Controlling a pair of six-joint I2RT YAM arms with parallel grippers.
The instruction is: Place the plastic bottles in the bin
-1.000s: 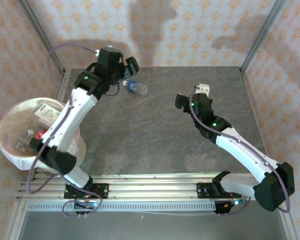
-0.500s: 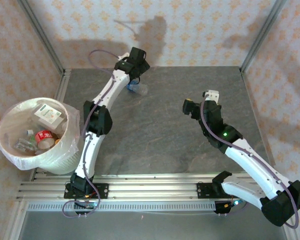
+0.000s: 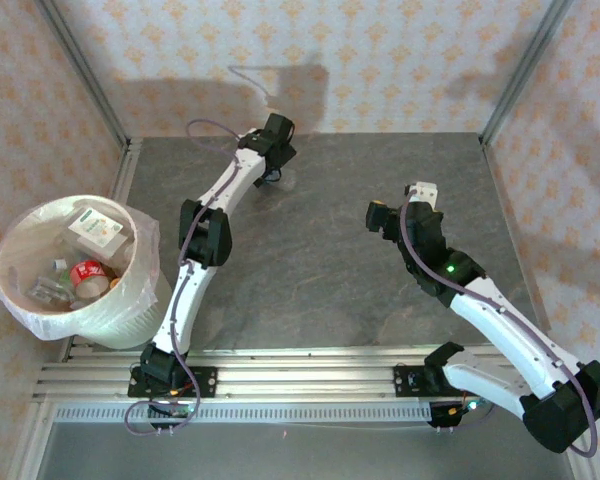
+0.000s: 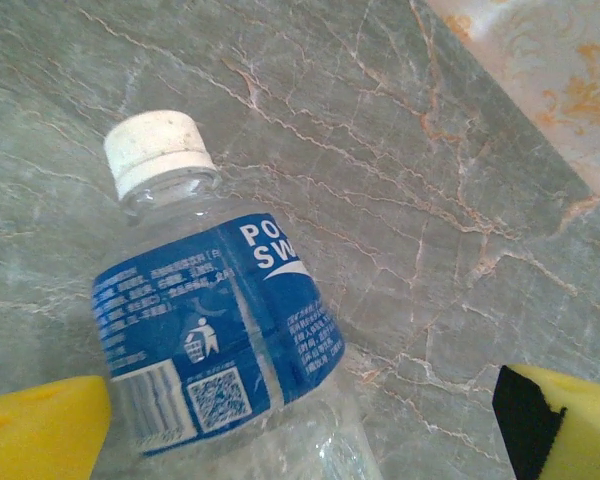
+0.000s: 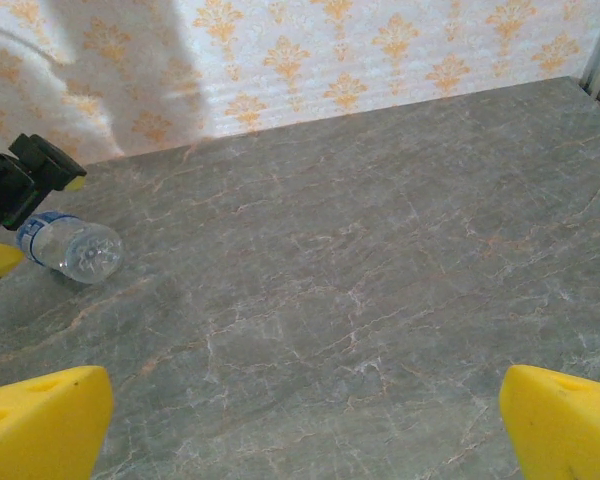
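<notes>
A clear plastic bottle (image 4: 215,330) with a blue label and white cap lies on its side on the grey table. It sits between the yellow fingers (image 4: 40,430) of my left gripper (image 4: 300,440), which is open and does not touch it. From the right wrist view the same bottle (image 5: 72,250) lies at the far left, under the left gripper (image 5: 15,200). Seen from above, the left gripper (image 3: 271,160) reaches to the back of the table and covers the bottle. The bin (image 3: 10,300) stands at the left with several bottles (image 3: 85,272) inside. My right gripper (image 3: 398,202) hovers open over bare table.
A clear plastic container with a white label (image 3: 95,228) lies in the bin with the bottles. Patterned walls and metal posts (image 3: 515,70) close the table at the back and sides. The grey stone surface (image 5: 360,290) spreads out in front of the right gripper (image 5: 300,425).
The left arm has stretched out towards the back and come down over the bottle, staying open. The right arm shifted slightly to the right, then held still.
</notes>
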